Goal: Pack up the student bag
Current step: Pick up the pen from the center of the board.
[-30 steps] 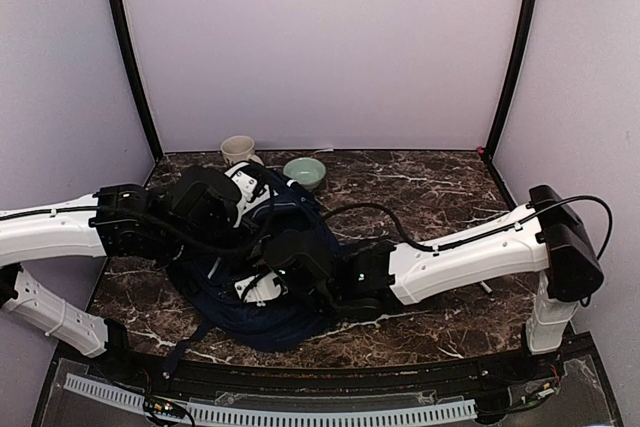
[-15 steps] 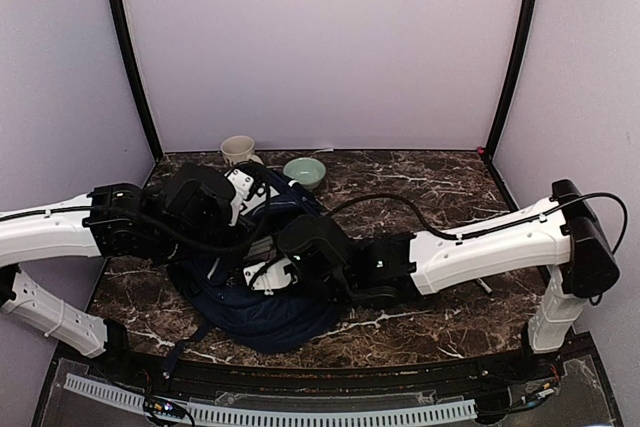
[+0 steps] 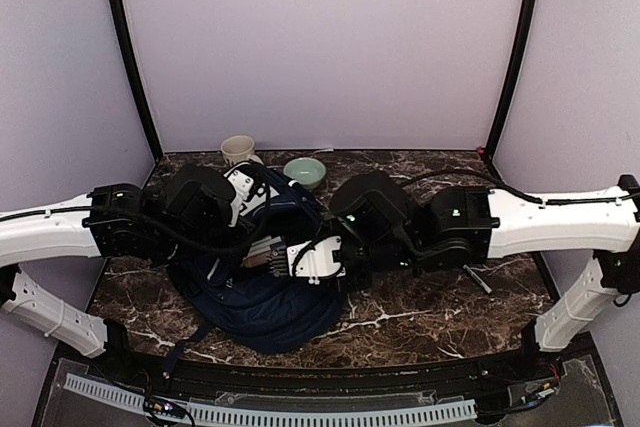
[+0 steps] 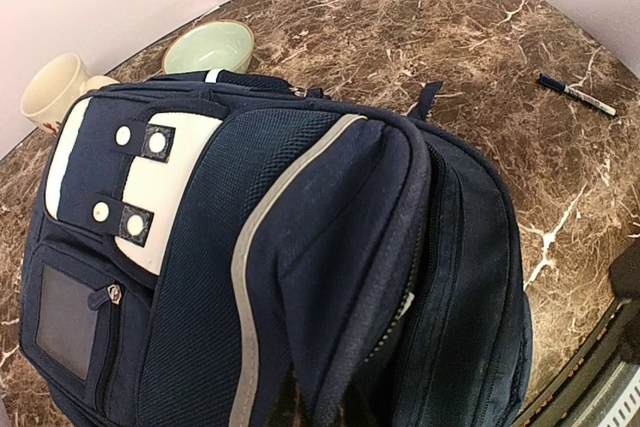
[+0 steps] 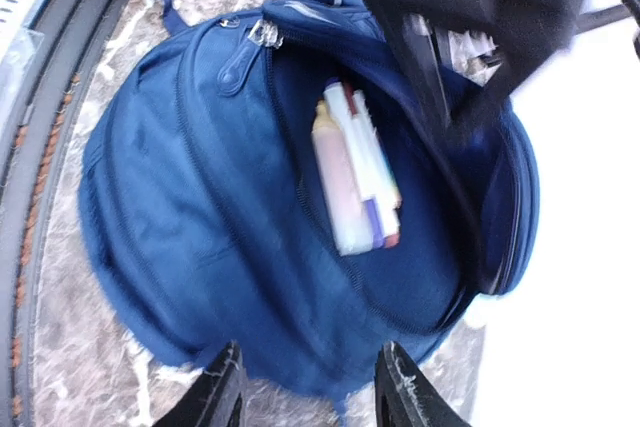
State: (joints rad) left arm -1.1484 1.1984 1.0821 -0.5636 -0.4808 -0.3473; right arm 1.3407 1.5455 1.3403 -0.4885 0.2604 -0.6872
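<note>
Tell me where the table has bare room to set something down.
The table is bare at the back right, between the bowl and the right wall, and along the front right beside the student bag. The left half is crowded: bag, cup, bowl.

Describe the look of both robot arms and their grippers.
The left arm and right arm have white tubular links, bulky black joint housings and loose black cables. The right gripper has two dark tapered fingers.

Navy student bag (image 3: 270, 312) lay slumped on the table (image 3: 430, 192), left of centre. White patches, thin pale stripe across front. Main compartment unzipped, gaping.
</note>
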